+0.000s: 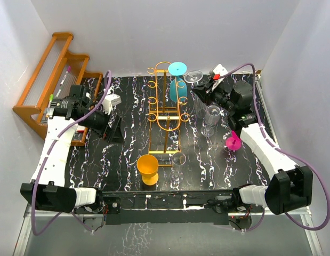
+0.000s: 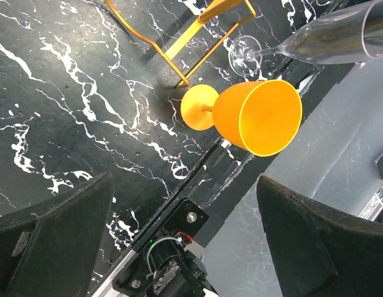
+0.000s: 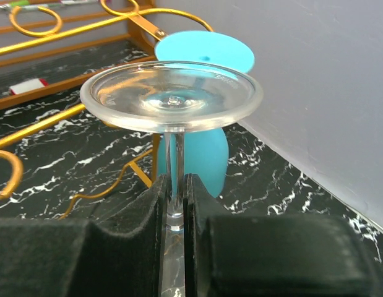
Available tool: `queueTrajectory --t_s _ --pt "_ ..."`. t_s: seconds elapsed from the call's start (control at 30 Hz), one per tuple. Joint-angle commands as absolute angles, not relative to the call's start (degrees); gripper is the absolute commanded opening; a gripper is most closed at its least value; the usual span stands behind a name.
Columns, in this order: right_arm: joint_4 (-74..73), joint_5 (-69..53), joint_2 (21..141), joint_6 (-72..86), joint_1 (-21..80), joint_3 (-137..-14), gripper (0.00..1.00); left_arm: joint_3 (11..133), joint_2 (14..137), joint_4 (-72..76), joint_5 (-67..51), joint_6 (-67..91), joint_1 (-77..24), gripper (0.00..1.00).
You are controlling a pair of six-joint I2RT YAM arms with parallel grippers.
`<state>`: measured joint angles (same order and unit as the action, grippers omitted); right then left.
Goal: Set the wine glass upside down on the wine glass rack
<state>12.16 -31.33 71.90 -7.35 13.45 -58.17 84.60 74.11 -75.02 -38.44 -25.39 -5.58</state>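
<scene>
My right gripper (image 3: 176, 185) is shut on the stem of a clear wine glass (image 3: 171, 96), which it holds upside down with its round foot on top. In the top view this glass (image 1: 194, 76) and the right gripper (image 1: 202, 92) are at the back, just right of the golden wire wine glass rack (image 1: 165, 101). A cyan glass (image 1: 177, 80) hangs upside down on the rack's right rail, and in the right wrist view it (image 3: 200, 154) is directly behind the held stem. My left gripper (image 1: 114, 128) stands open and empty to the left of the rack.
An orange goblet (image 1: 148, 168) and a clear glass (image 1: 178, 162) stand near the front edge, by the rack's base (image 2: 197, 43). Another clear glass (image 1: 211, 117) and a pink glass (image 1: 233, 141) stand on the right. A brown wooden shelf (image 1: 47, 85) lines the left wall.
</scene>
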Motion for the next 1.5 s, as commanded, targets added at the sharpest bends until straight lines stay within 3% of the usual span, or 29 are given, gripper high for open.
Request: queueTrajectory --t_s 0.0,0.6,1.47 --pt "21.71 -37.25 71.68 -4.96 13.36 -58.93 0.08 82.00 70.75 -75.40 -41.79 -25.15 -5.45 0.97" --pt "21.70 -38.35 79.50 -5.65 15.27 -64.46 0.08 80.25 70.69 -73.60 -39.14 -24.52 -5.80 0.97" --pt "24.77 -42.10 78.21 -5.74 16.25 -60.64 0.08 79.26 70.92 -72.42 -38.63 -23.69 -5.82 0.97"
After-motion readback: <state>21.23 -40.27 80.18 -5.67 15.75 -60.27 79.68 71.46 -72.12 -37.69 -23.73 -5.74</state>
